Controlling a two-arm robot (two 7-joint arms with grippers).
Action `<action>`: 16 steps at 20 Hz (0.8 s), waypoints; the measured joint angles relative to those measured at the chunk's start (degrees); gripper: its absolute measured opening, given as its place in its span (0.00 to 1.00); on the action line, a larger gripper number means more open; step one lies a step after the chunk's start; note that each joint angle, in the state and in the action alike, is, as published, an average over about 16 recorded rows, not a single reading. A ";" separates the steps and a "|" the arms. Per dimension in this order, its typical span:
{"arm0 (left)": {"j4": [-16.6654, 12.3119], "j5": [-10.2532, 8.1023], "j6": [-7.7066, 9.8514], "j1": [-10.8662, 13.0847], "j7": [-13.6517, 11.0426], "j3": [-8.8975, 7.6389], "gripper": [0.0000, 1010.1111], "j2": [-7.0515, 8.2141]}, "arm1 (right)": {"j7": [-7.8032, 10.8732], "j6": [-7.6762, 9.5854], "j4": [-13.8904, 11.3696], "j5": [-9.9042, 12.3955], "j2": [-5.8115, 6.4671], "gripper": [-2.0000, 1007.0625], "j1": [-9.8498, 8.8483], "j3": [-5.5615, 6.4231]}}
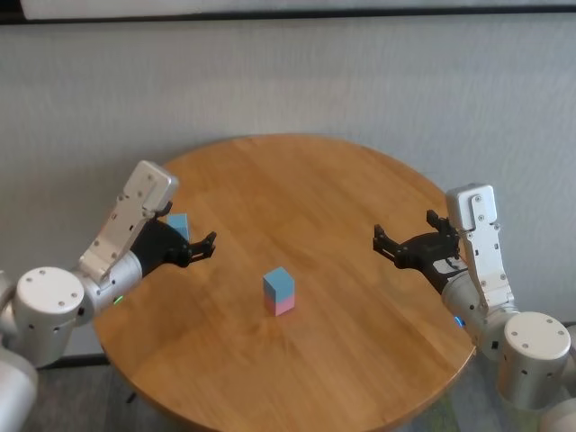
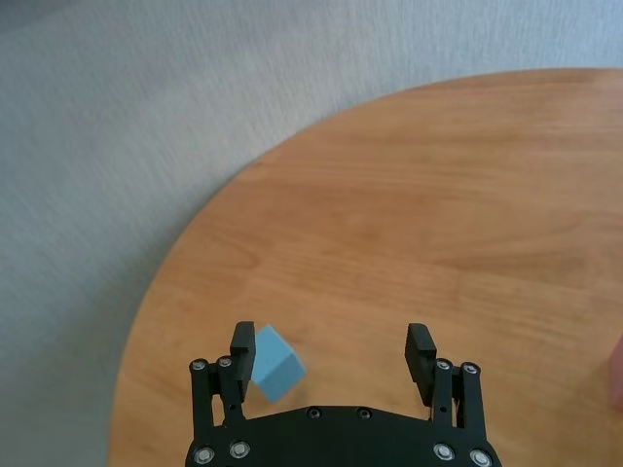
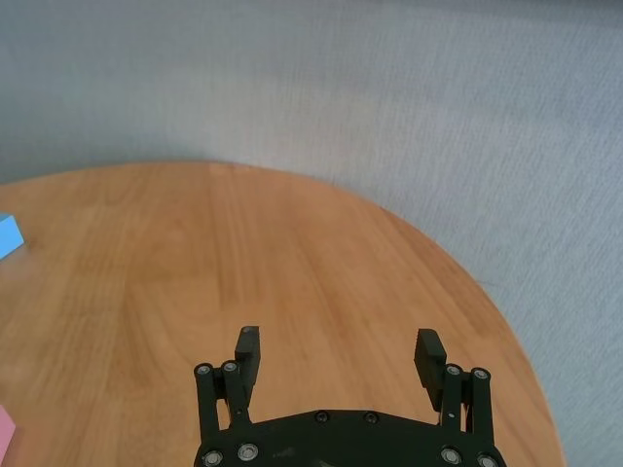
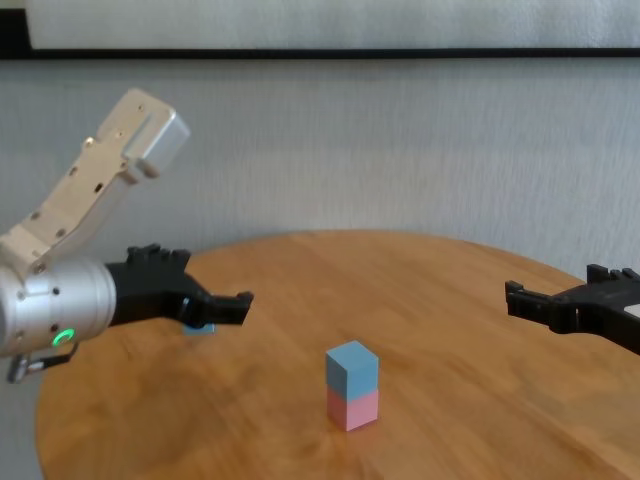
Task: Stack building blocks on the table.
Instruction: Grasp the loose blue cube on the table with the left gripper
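Nearest the robot, a little toward six o'clock from the middle of the round table (image 1: 360,360), a light blue block (image 1: 279,284) is seen stacked squarely on a pink block (image 1: 281,305), both upright and aligned. At about nine o'clock, the left gripper (image 1: 205,245) is held above the wood with its jaws spread wide and nothing between them. Just beyond it, near the table's rim at roughly ten o'clock, a second blue block (image 2: 273,362) is lying alone, close beside one fingertip (image 2: 241,341) in the left wrist view. At three o'clock the right gripper (image 1: 389,241) is held over the tabletop, likewise fully spread and empty.
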 joint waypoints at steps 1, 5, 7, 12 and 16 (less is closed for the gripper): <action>-0.04 -0.06 0.02 0.33 0.25 -0.32 0.99 0.07 | 0.01 0.00 0.00 0.01 0.00 1.00 0.00 0.00; -0.52 -0.32 0.20 1.83 1.21 -1.70 0.99 0.41 | 0.02 0.02 -0.02 0.03 -0.02 1.00 0.00 -0.01; -0.91 -0.46 0.37 2.63 1.67 -2.46 0.99 0.59 | 0.03 0.03 -0.02 0.04 -0.03 1.00 0.00 -0.01; -1.55 -1.08 0.46 4.16 2.31 -4.26 0.99 0.70 | 0.03 0.03 -0.03 0.06 -0.05 1.00 0.00 -0.01; -1.11 -2.00 -0.42 4.60 2.08 -5.31 0.99 0.32 | 0.03 0.04 -0.04 0.07 -0.06 1.00 0.00 -0.01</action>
